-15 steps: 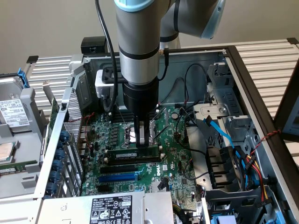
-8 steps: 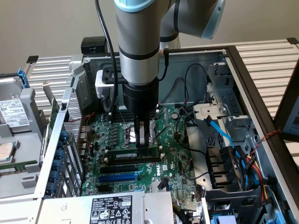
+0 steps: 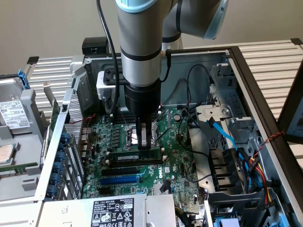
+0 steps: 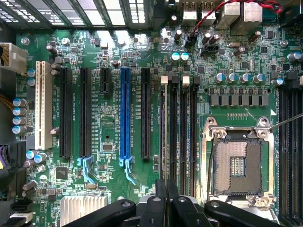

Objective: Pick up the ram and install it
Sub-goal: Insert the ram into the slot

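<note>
The arm reaches down into the open computer case (image 3: pixel 246 94), and the gripper (image 3: pixel 146 142) is low over the big green board (image 3: pixel 177 142). The ram (image 3: pixel 135 157) is right under it, at the row of long slots for such sticks, next to the square socket. The jaws look pressed together on the top edge of the ram, nearer its right end in the exterior view, so they are pinching it. In the wrist view the gripper (image 4: pixel 165 198) has its two fingers very close together above the first of the long slots (image 4: pixel 182 132), with the square socket (image 4: pixel 235 163) beside them. I think the picking up is done and the putting in is the step in hand. I cannot tell if the ram is pushed all the way down or is only resting in the slot (the clips at the ends are too small to read). To my mind, this step calls for the ram to sit straight in line with its slot and to be pressed down evenly at both ends. The ram stands on its long thin edge with its label side facing the exterior view. Its long way runs from the exterior view's left to the exterior view's right, the same way as the black slot (image 3: pixel 120 169) and blue slot (image 3: pixel 118 179) just beside it.
</note>
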Action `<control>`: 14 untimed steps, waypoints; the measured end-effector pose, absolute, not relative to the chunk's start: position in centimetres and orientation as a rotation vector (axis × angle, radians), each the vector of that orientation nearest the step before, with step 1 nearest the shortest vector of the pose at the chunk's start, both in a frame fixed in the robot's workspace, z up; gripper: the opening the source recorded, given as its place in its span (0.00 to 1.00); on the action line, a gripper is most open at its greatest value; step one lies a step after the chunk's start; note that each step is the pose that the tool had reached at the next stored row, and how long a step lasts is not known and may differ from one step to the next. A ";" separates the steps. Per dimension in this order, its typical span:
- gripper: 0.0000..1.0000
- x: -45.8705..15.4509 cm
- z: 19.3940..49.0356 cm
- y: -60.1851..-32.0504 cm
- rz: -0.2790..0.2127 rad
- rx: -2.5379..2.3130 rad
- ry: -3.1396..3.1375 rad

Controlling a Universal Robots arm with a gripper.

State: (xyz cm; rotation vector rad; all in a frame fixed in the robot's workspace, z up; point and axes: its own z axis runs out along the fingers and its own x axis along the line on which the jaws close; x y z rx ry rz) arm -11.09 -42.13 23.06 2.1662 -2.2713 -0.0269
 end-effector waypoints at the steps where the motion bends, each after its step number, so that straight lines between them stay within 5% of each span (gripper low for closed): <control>1: 0.12 -11.1 23.1 -42.1 -0.027 2.166 -2.271; 14: 0.20 -11.1 23.1 -42.1 -0.027 2.166 -2.271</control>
